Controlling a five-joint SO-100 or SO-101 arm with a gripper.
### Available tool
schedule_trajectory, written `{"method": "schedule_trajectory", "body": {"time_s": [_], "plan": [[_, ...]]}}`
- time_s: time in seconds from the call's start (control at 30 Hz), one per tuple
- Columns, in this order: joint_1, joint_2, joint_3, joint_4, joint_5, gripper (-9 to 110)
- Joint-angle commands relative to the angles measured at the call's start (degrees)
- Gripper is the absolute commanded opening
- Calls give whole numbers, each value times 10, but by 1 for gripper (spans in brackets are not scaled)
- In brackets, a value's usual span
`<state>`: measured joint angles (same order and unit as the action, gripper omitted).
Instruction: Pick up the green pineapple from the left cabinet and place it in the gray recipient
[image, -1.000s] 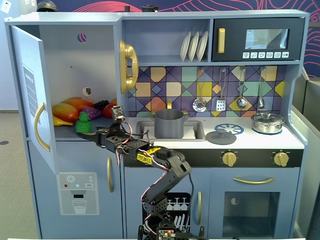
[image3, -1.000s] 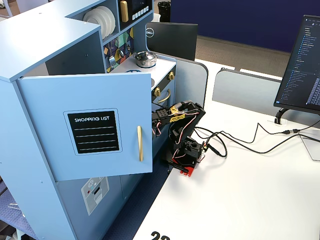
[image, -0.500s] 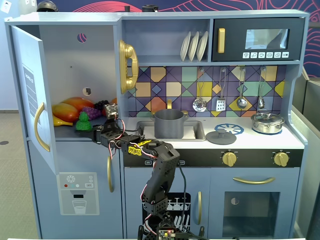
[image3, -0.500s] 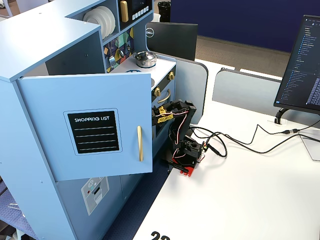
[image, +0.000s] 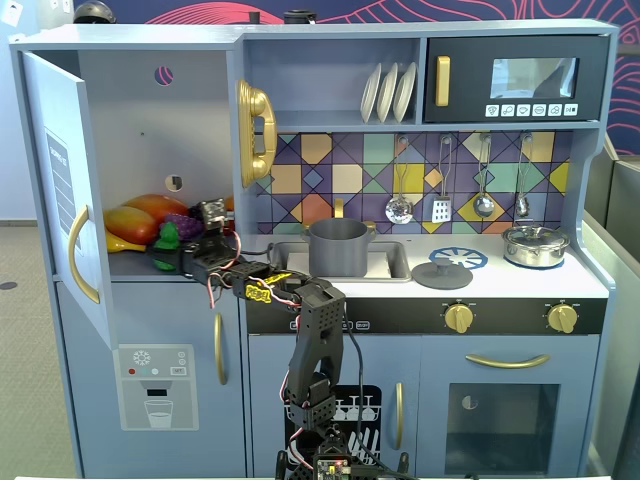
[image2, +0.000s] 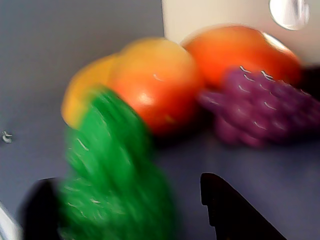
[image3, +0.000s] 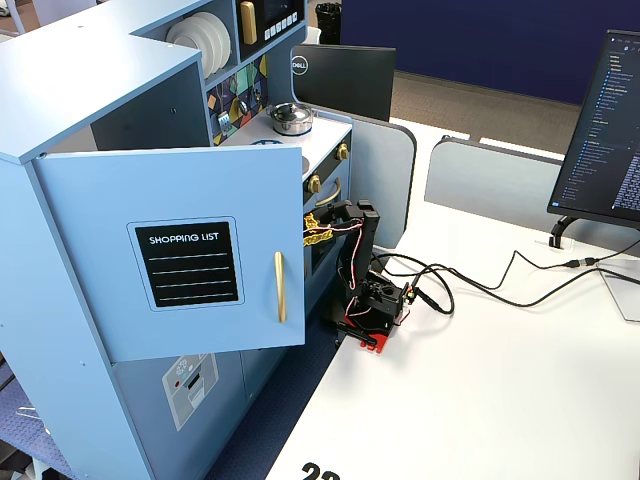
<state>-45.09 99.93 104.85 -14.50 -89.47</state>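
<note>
The green pineapple (image: 166, 237) lies on the shelf of the left cabinet (image: 140, 120), whose door (image: 52, 190) stands wide open. My gripper (image: 170, 258) reaches into the cabinet from the right. In the wrist view the blurred pineapple (image2: 115, 175) sits between the open jaws of my gripper (image2: 127, 182). It lies against the left finger (image2: 42, 210), and a gap separates it from the right finger (image2: 230, 210). The gray recipient (image: 337, 247) stands in the sink to the right. In a fixed view from the side, the door (image3: 180, 250) hides the gripper and the fruit.
Orange-yellow fruits (image2: 155, 80) and a purple grape bunch (image2: 260, 110) lie just behind the pineapple. A gold telephone (image: 255, 132) hangs on the cabinet's right wall. A silver lidded pot (image: 536, 245) and a loose lid (image: 442, 272) sit on the counter.
</note>
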Motion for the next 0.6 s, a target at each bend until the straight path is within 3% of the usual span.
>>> {"method": "schedule_trajectory", "body": {"time_s": [0.0, 0.07, 0.3, 0.57], "plan": [[-27, 4, -52, 6, -30, 7], [-33, 10, -49, 8, -43, 0], [-37, 103, -28, -35, -11, 0], [-70, 375, 195, -154, 11, 0]]}}
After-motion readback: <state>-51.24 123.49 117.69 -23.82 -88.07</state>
